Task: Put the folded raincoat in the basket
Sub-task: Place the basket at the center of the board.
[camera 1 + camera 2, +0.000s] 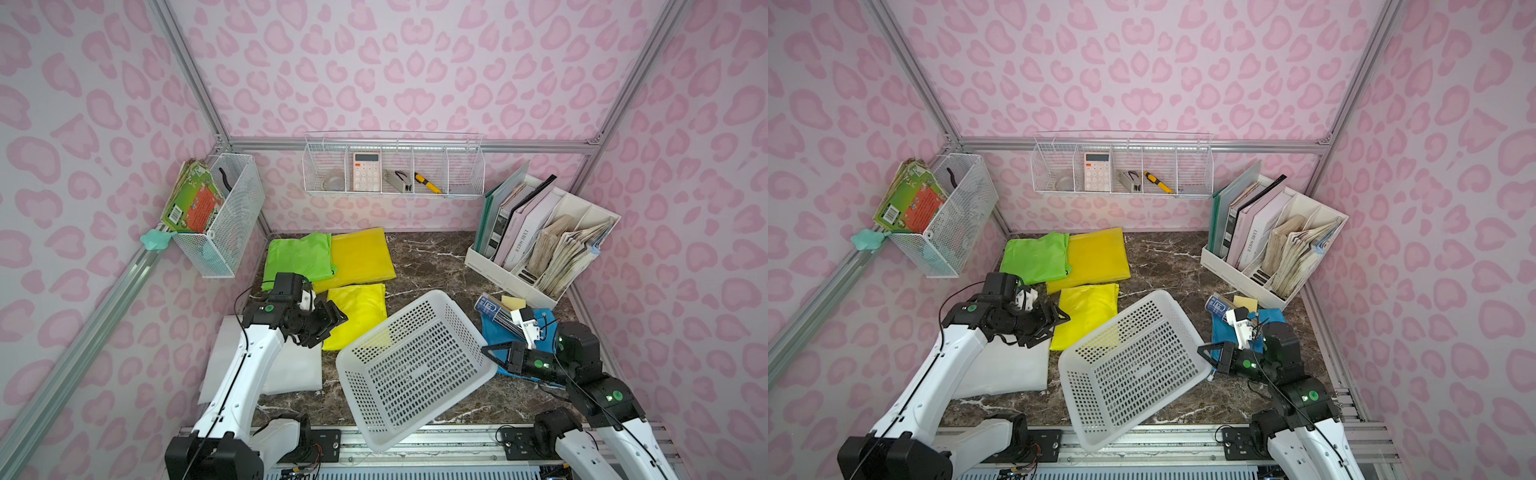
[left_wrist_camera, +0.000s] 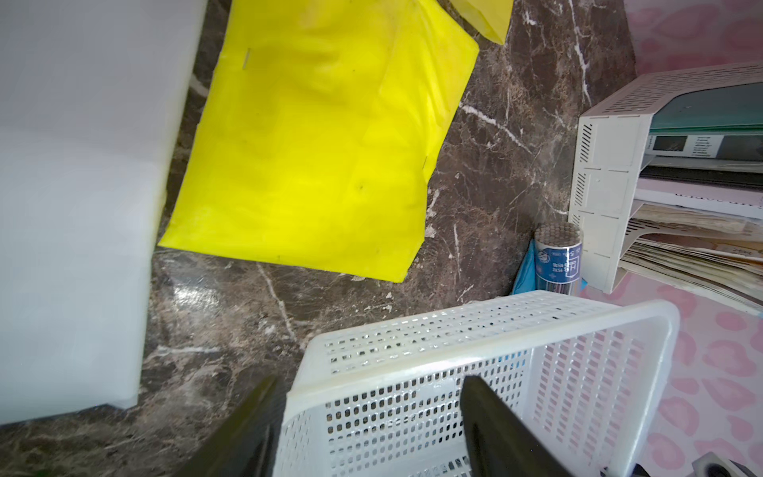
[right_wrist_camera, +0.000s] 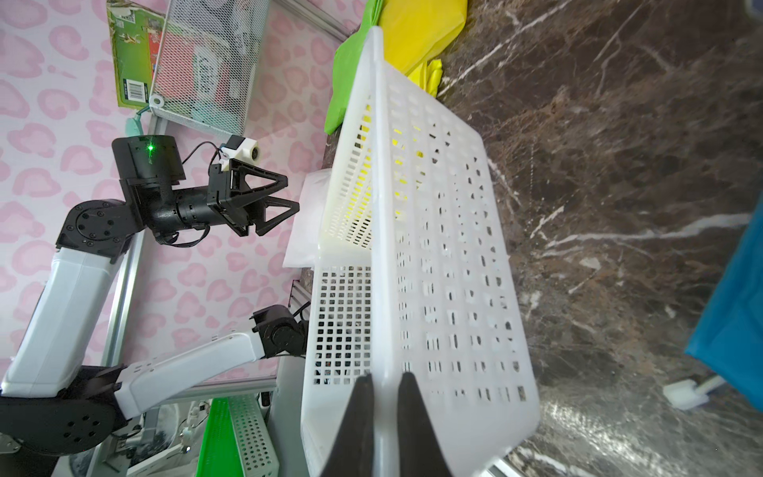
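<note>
— Where is the low white plastic basket point(image 1: 415, 374) with all the little holes?
— In the middle of the dark marble table point(image 1: 436, 266). It is tipped, and its near corner sticks out past the table's front edge.
— Who holds it?
— The right gripper point(image 3: 382, 382). Its two black jaws are squeezed together on the basket's rim, on the right side.
— And the left gripper point(image 3: 292, 192)?
— Its jaws are wide apart. It hangs just beside the basket's left corner and does not touch it.
— Where is the raincoat?
— The bright yellow folded raincoat point(image 1: 357, 307) lies flat on the table, behind and left of the basket. One corner of it shows through the basket's holes.
— Are there more?
— Yes. A green folded raincoat point(image 1: 299, 257) and a darker yellow folded raincoat point(image 1: 361, 257) lie at the back, touching. A white folded sheet point(image 1: 295, 370) lies under the left arm. A blue folded sheet point(image 1: 494, 338) lies under the right arm.
</note>
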You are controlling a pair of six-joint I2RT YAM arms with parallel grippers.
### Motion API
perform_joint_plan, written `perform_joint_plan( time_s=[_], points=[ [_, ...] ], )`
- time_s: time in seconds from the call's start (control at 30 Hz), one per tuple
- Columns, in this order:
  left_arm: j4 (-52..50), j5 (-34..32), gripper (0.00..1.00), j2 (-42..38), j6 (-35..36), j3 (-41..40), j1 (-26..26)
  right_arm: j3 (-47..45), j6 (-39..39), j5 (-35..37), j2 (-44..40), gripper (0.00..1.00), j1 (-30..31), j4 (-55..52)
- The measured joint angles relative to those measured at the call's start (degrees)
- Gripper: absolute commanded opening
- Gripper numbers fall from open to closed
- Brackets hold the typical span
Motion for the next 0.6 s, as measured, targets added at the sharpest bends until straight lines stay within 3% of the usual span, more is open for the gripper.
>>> perform_joint_plan(
  time_s=[0.23,0.4,0.53,0.57,0.6],
  points=[
    [-2.3,-2.8,0.75,-3.4,-1.5,-1.8,0.0,-12.6,13.6,6.3,-1.3,0.00,8.3,13.2],
    [-3.3,-5.3,0.80,-4.5,-1.7,0.3,0.0,-15.4,21.1,20.6,2.1,0.00,17.7,23.4],
    [-3.3,-6.8,0.81,-3.6,-1.7,2.6,0.0,-16.6,24.3,31.6,4.1,0.00,21.4,28.3],
    [-3.3,-6.9,0.81,-3.3,-1.7,2.9,0.0,-16.8,24.7,33.5,4.3,0.05,21.9,28.8],
    [-3.3,-7.0,0.81,-2.9,-1.7,3.1,0.0,-17.0,25.3,35.4,4.3,0.19,22.5,29.4]
  ],
)
